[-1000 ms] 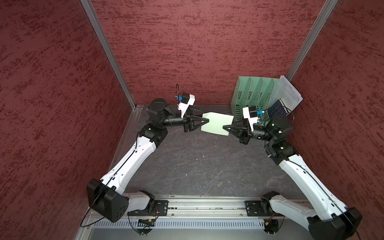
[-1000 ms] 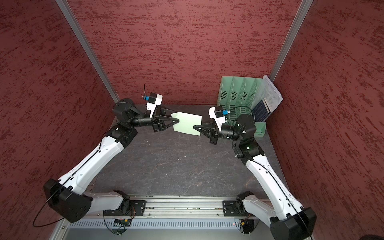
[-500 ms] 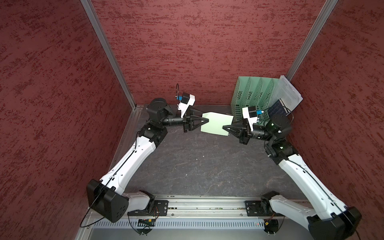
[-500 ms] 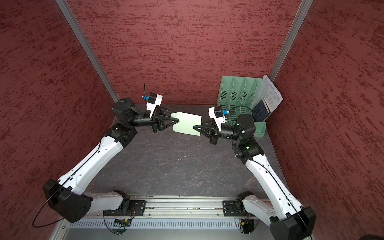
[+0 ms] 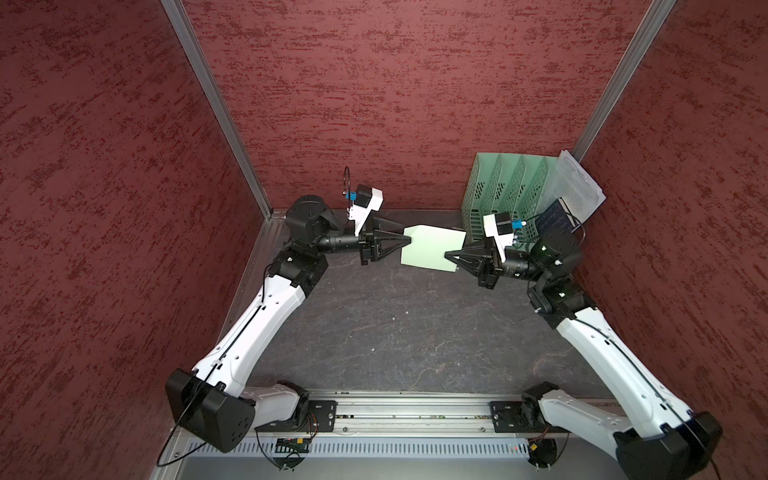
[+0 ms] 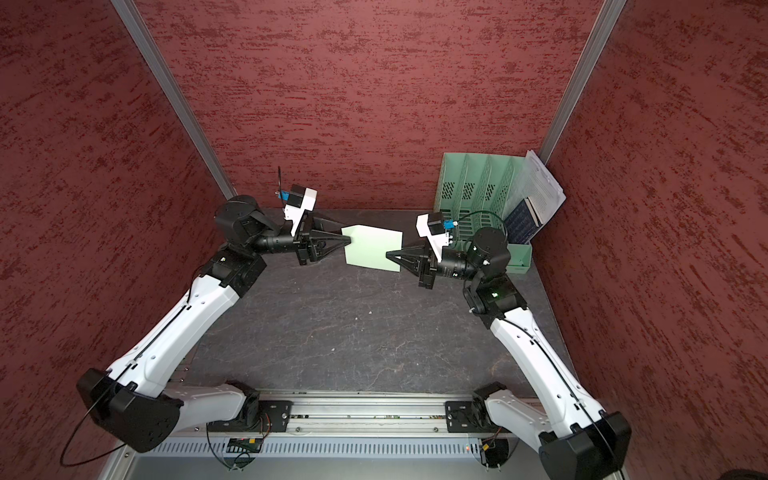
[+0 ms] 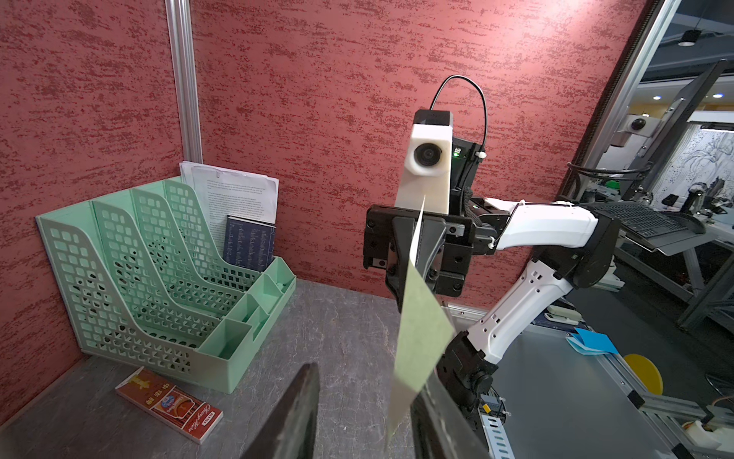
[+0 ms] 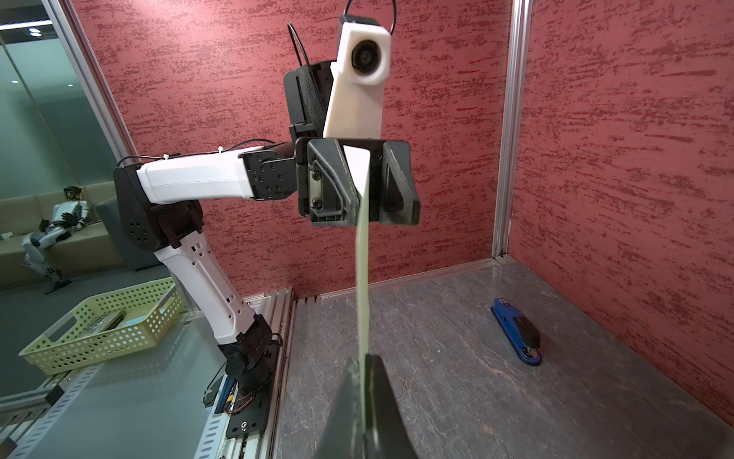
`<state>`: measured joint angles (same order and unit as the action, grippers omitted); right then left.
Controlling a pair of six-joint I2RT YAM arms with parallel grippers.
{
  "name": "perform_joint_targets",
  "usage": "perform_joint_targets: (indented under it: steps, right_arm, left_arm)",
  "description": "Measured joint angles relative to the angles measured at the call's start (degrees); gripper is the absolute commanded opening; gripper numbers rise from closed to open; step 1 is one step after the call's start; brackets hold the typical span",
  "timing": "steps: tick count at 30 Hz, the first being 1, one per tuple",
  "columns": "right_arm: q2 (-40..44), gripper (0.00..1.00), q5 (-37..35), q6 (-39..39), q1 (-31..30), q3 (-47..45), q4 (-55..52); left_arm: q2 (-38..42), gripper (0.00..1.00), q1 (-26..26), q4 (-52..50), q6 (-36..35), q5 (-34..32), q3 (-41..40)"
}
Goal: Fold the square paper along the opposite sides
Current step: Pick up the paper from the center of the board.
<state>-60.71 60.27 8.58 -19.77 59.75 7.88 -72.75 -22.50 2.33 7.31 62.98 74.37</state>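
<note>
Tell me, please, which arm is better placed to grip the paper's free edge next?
Left, I would say. The left gripper stands open with one edge of the paper between its jaws, so it need only close. The right gripper is shut on the opposite edge, holding it off the table.

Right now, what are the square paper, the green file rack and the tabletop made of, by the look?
The square paper: thin matte pale green sheet, likely plain paper; edge-on it bows slightly. The green file rack: moulded plastic, smooth satin, with perforated walls. The tabletop: dark grey, pale veins, low sheen; stone or a stone-print laminate, cannot tell.
</note>
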Motion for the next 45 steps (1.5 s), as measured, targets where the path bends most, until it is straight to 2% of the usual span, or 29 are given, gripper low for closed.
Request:
perform_joint_targets:
  steps: [29, 41, 43, 44, 45]
  right_arm:
    - [0.00, 0.00, 0.24, 0.02, 0.00, 0.00, 0.00]
    - [0.00, 0.00, 0.61, 0.02, 0.00, 0.00, 0.02]
    - [0.00, 0.00, 0.61, 0.02, 0.00, 0.00, 0.02]
    - [0.00, 0.00, 0.61, 0.02, 0.00, 0.00, 0.02]
    - [0.00, 0.00, 0.61, 0.02, 0.00, 0.00, 0.02]
  left_arm:
    - [-2.32, 0.41, -0.66, 2.71, 2.12, 1.51, 0.00]
    - [-2.29, 0.20, -0.70, 2.86, 2.40, 1.51, 0.00]
    - [-2.29, 0.11, -0.76, 2.91, 2.36, 1.51, 0.00]
    - [-2.29, 0.02, -0.79, 2.95, 2.51, 1.53, 0.00]
    - [-2.29, 0.00, -0.85, 3.04, 2.69, 1.53, 0.00]
